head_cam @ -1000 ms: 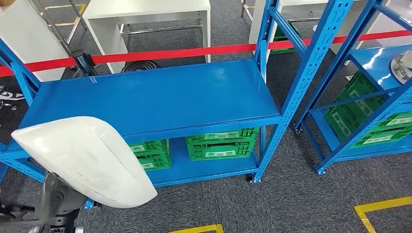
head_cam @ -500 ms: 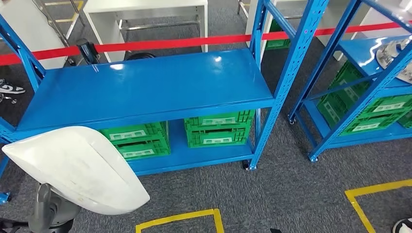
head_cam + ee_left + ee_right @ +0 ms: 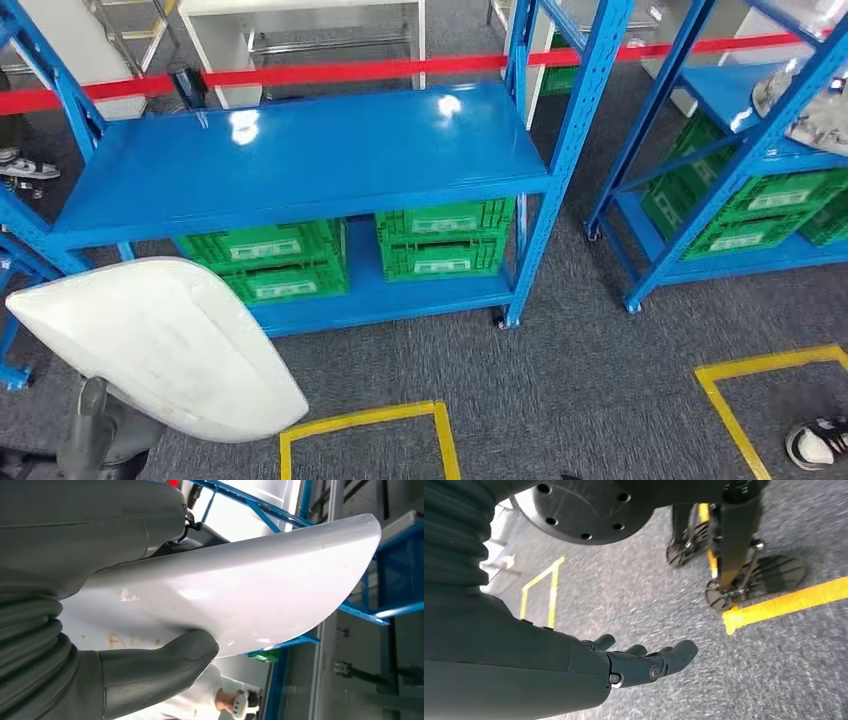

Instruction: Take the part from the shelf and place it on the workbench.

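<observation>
The white part is gripped by the left hand near one edge; the right hand is held open, empty. A slip is risked if the overhanging part is knocked against the blue shelf upright

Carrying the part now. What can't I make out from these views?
- Left hand: in the head view the white part covers its fingers.
- Workbench: cannot be told.
- Objects on the right shelf: cut off by the head view's edge.
- Right hand hangs over blurred floor.
</observation>
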Tool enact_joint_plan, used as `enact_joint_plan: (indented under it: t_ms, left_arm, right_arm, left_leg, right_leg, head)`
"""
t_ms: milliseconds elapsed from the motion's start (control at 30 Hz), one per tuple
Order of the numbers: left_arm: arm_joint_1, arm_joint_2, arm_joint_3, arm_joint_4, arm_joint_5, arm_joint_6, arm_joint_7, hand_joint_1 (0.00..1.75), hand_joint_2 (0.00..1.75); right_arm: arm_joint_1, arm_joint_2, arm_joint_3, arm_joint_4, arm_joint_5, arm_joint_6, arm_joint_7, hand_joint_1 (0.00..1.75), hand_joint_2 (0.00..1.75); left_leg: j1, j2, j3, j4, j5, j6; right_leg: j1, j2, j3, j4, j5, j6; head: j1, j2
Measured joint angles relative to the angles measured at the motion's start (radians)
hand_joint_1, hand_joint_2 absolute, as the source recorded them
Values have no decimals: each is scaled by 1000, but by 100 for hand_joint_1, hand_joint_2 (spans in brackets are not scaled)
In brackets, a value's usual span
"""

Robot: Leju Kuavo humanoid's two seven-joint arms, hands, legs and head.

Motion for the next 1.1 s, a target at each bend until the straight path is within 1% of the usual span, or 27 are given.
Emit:
enact_joint_plan:
  t_ms: [67, 100, 133, 167, 200, 233, 267, 300, 333, 367, 433, 467, 500, 567, 600, 633, 733, 767, 800, 833, 867, 900, 933, 967, 1000, 1067, 1100]
  left_arm:
    - [-1, 1, -7, 3, 0, 0, -2, 175, 175]
    - [-2, 1, -10, 4, 0, 0, -2, 175, 175]
    - [-4, 1, -14, 4, -1, 0, -2, 175, 175]
    - [-5, 1, -16, 5, -2, 0, -2, 175, 175]
    - [-5, 1, -17, 6, -3, 0, -2, 175, 175]
    - [-5, 1, -19, 8, -4, 0, -2, 175, 175]
    - [-5, 1, -19, 10, -6, 0, -2, 175, 175]
    - [-5, 1, -20, 12, -7, 0, -2, 175, 175]
    - [-6, 1, -21, 14, -8, 0, -2, 175, 175]
    - [-8, 1, -24, 15, -9, 0, -1, 175, 175]
    - [-13, -1, -32, 15, -15, 2, 0, 175, 175]
    - [-15, -3, -36, 14, -20, 5, 1, 175, 175]
    - [-16, -5, -39, 13, -26, 9, 1, 175, 175]
    - [-13, -7, -41, 6, -36, 17, -3, 175, 175]
    - [-7, -7, -41, 1, -39, 19, -6, 175, 175]
    - [0, -7, -41, -5, -38, 19, -7, 175, 175]
    - [17, -7, -41, -13, -14, 18, 2, 175, 175]
    - [22, -7, -41, -13, -5, 17, 4, 175, 175]
    - [26, -7, -40, -11, 2, 14, 2, 175, 175]
    - [28, -7, -40, -10, 7, 11, -3, 175, 175]
    - [30, -7, -39, -8, 11, 7, -8, 175, 175]
    - [30, -7, -39, -7, 12, 4, -11, 175, 175]
    - [30, -8, -38, -8, 13, 3, -13, 175, 175]
    - [30, -8, -38, -9, 13, 2, -14, 175, 175]
    - [30, -9, -37, -11, 13, 2, -14, 175, 175]
    - [33, -12, -33, -15, 12, 1, -14, 175, 175]
    - [34, -14, -31, -19, 12, 1, -13, 175, 175]
  right_arm:
    - [2, -5, -13, 0, -11, -6, -2, 0, 175]
    - [3, -8, -18, 0, -14, -6, -2, 0, 175]
    - [4, -10, -21, 0, -16, -7, -1, 0, 175]
    - [4, -11, -25, 0, -18, -7, -1, 0, 175]
    - [4, -12, -28, 0, -18, -6, -1, 0, 175]
    - [4, -13, -30, 0, -18, -6, -1, 0, 175]
    - [3, -14, -32, 0, -19, -7, 0, 0, 175]
    - [3, -14, -33, 0, -20, -9, 2, 0, 175]
    - [3, -15, -35, 0, -23, -12, 7, 0, 175]
    - [2, -15, -38, 0, -26, -17, 13, 0, 175]
    - [0, -16, -44, 0, -33, -25, 26, 0, 175]
    - [-1, -16, -46, 0, -33, -27, 33, 0, 175]
    - [-2, -15, -48, 0, -31, -27, 41, 0, 175]
    - [-2, -14, -49, 0, -19, -26, 61, 0, 175]
    - [-1, -13, -48, 0, -13, -25, 71, 0, 175]
    - [-1, -12, -49, 0, -8, -24, 80, 0, 175]
    - [1, -10, -49, 0, -6, -14, 83, 0, 175]
    - [2, -9, -49, 0, -4, -3, 72, 0, 175]
    - [2, -8, -49, 0, 1, 10, 57, 0, 175]
    - [2, -7, -48, 0, 8, 24, 43, 0, 175]
    - [2, -6, -48, 0, 16, 37, 29, 0, 175]
    - [1, -5, -46, 0, 23, 49, 18, 0, 175]
    - [1, -5, -44, 0, 30, 58, 9, 0, 175]
    - [0, -4, -41, 0, 36, 67, 0, 0, 175]
    - [0, -4, -37, 0, 41, 73, -7, 0, 175]
    - [1, -4, -30, 0, 51, 83, -19, 0, 175]
    - [1, -5, -26, 0, 57, 87, -23, 0, 175]
  left_leg:
    - [-2, 3, -18, -4, 12, 23]
    - [-2, 6, -30, -4, 24, 36]
    - [-1, 8, -44, -4, 37, 46]
    - [0, 10, -59, -4, 50, 53]
    - [-2, 11, -73, -3, 63, 57]
    - [-4, 12, -89, -1, 75, 59]
    - [-7, 13, -106, 2, 88, 60]
    - [-10, 14, -124, 6, 101, 60]
    - [-12, 14, -142, 10, 112, 60]
    - [-15, 14, -159, 15, 123, 59]
    - [-19, 15, -183, 23, 140, 53]
    - [-20, 16, -189, 25, 149, 49]
    - [-20, 17, -192, 25, 158, 43]
    - [-17, 18, -195, 21, 172, 31]
    - [-16, 15, -199, 28, 160, 24]
    - [-15, 12, -208, 50, 128, 16]
    - [-5, 7, -243, 207, -18, -3]
    - [-2, 7, -246, 260, -35, -7]
    - [1, 7, -238, 290, -28, -11]
    - [3, 7, -217, 290, -1, -14]
    - [6, 7, -178, 256, 29, -16]
    - [8, 6, -126, 192, 38, -18]
    - [7, 4, -70, 116, 30, -16]
    - [6, 3, -30, 55, 13, -11]
    - [3, 2, -8, 16, -5, -3]
    - [0, 3, -17, 4, 1, 20]
    - [0, 5, -28, 4, 12, 32]
  right_leg:
    - [-3, 1, -5, -3, 11, 14]
    - [-4, 1, -13, 8, -8, 20]
    - [-5, 2, -24, 36, -46, 24]
    - [-5, 3, -38, 83, -100, 27]
    - [-4, 3, -52, 145, -155, 28]
    - [-3, 3, -61, 207, -190, 29]
    - [-1, 3, -62, 256, -200, 29]
    - [0, 3, -51, 278, -187, 26]
    - [3, 3, -23, 266, -160, 21]
    - [6, 3, 23, 219, -135, 13]
    - [16, 2, 134, 71, -137, -5]
    - [20, 2, 169, 13, -150, -11]
    - [23, 2, 186, -22, -161, -16]
    - [21, 2, 177, -35, -148, -24]
    - [19, 0, 169, -38, -136, -30]
    - [15, -2, 160, -41, -123, -36]
    - [12, -6, 114, -40, -84, -43]
    - [11, -7, 95, -37, -71, -41]
    - [10, -8, 75, -33, -58, -39]
    - [8, -9, 55, -27, -46, -35]
    - [6, -10, 36, -20, -35, -31]
    - [4, -11, 19, -12, -25, -25]
    - [3, -10, 5, -4, -16, -19]
    - [4, -10, -2, 0, -8, -12]
    - [4, -10, -5, 2, 1, -5]
    - [2, -10, -8, -5, 20, 9]
    - [0, -9, -14, -2, 13, 16]
  head:
    - [-1, 0]
    - [0, 0]
    - [1, 0]
    - [2, 0]
    - [3, 0]
    - [4, 0]
    - [5, 0]
    - [5, 0]
    - [5, 0]
    - [5, 0]
    - [4, 0]
    - [4, 0]
    - [4, 0]
    - [5, 0]
    - [5, 0]
    - [3, 0]
    - [-1, 0]
    - [-1, 0]
    - [-1, 0]
    - [-1, 0]
    - [-1, 0]
    - [-1, 0]
    - [-1, 0]
    - [0, 0]
    - [0, 0]
    - [0, 0]
    - [0, 0]
